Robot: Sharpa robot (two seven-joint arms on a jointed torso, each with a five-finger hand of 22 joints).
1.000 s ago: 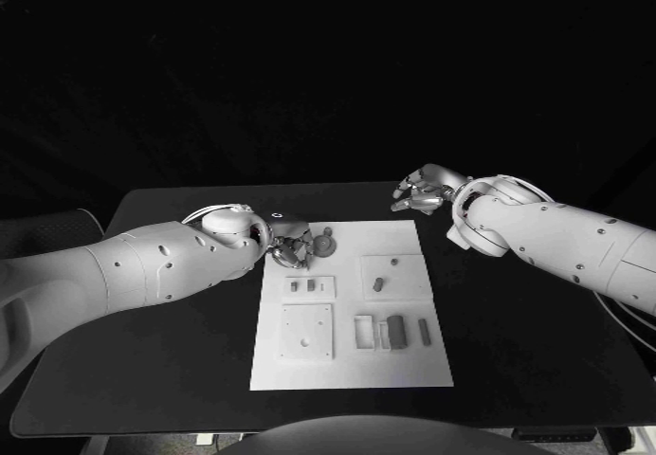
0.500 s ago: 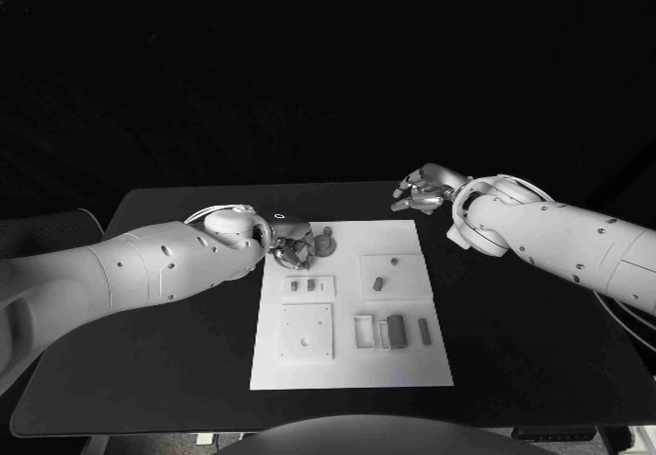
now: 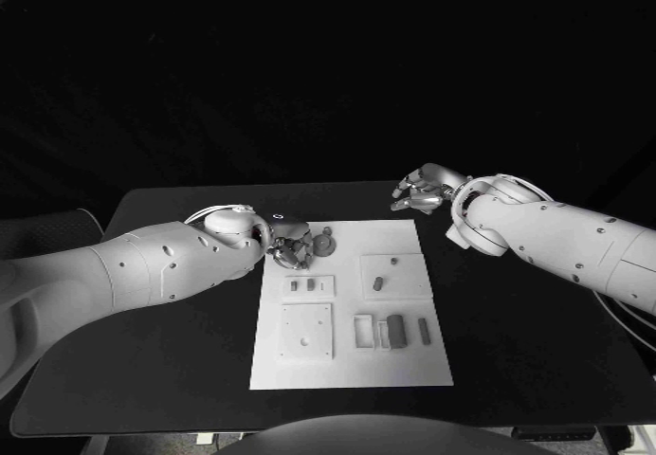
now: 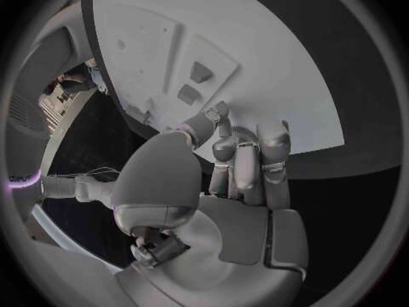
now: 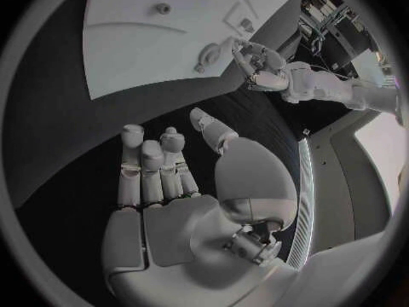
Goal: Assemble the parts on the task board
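The white task board [image 3: 349,365] lies in the middle of the table, also seen as the task board [image 4: 281,82] and the task board [image 5: 128,54]. Small grey parts stand in its raised plates: a peg [image 3: 393,260], a block [image 3: 379,282], a long dark block [image 3: 395,330]. Round grey parts [image 3: 324,245] lie at the far left corner. My left hand [image 3: 291,249] has its fingertips against them; whether it grips one is hidden. In the left wrist view the fingers [image 4: 247,164] curl over the board's edge. My right hand [image 3: 421,194] hovers beyond the far right corner, fingers apart, holding nothing.
Black table [image 3: 164,341] surrounds the board on all sides, with wide bare room to its left and right. A square plate [image 3: 308,330] and a narrow frame [image 3: 365,332] sit on the near half of the board.
The left hand's fingers have stayed at the round parts. The right hand has stayed where it was.
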